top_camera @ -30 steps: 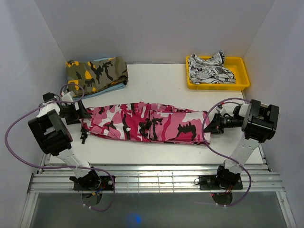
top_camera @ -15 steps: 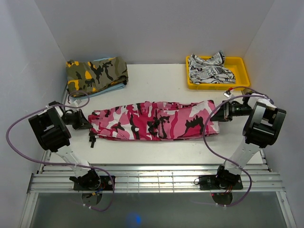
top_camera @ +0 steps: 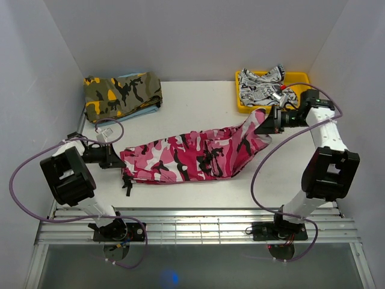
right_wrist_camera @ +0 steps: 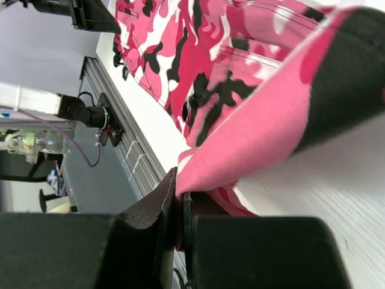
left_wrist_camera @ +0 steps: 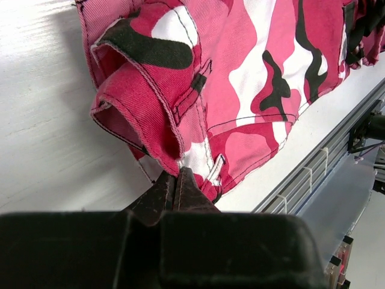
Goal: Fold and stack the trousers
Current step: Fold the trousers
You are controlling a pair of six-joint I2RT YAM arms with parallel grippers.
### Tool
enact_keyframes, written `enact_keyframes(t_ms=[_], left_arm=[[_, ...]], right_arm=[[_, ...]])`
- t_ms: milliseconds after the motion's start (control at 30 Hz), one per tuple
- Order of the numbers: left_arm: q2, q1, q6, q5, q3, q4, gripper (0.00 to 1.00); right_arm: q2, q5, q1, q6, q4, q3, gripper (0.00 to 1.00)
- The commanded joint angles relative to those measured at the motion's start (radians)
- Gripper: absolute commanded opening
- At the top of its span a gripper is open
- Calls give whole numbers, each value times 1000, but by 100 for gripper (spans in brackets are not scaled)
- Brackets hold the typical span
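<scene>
The pink, white and black camouflage trousers lie stretched across the middle of the table. Their right end rises off the surface. My right gripper is shut on that leg end and holds it up in front of the yellow tray. In the right wrist view pink cloth is pinched between the closed jaws of the right gripper. My left gripper sits low at the waist end. In the left wrist view its tips are shut on the edge of the trousers.
A folded olive-and-orange camouflage garment lies at the back left. At the back right a yellow tray holds a white garment with black print. A metal rail runs along the near table edge. A black strap trails from the waist.
The left gripper has shut on the waist end. The right gripper has lifted the leg end and carried it back toward the tray, and the trousers have slid right and bunched shorter.
</scene>
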Motion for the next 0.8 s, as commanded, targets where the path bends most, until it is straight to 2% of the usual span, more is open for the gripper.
enact_keyframes(t_ms=[0, 33, 100, 167, 300, 533, 767], left_arm=[[-16, -11, 11, 48, 0, 10, 0], [-17, -16, 8, 48, 0, 13, 0], [-19, -19, -6, 42, -2, 20, 0], [-16, -20, -20, 29, -3, 34, 0], [19, -20, -37, 25, 8, 34, 0], [42, -22, -61, 42, 21, 31, 0], [47, -22, -63, 57, 12, -10, 0]], right_arm=[[-88, -6, 146, 282, 304, -39, 8], [-101, 29, 176, 390, 374, -56, 8], [-129, 60, 280, 498, 559, -91, 8], [-123, 76, 367, 609, 644, -91, 8], [-75, 120, 518, 710, 761, -56, 8], [104, 228, 719, 700, 775, 34, 8], [256, 261, 864, 733, 779, 274, 8]])
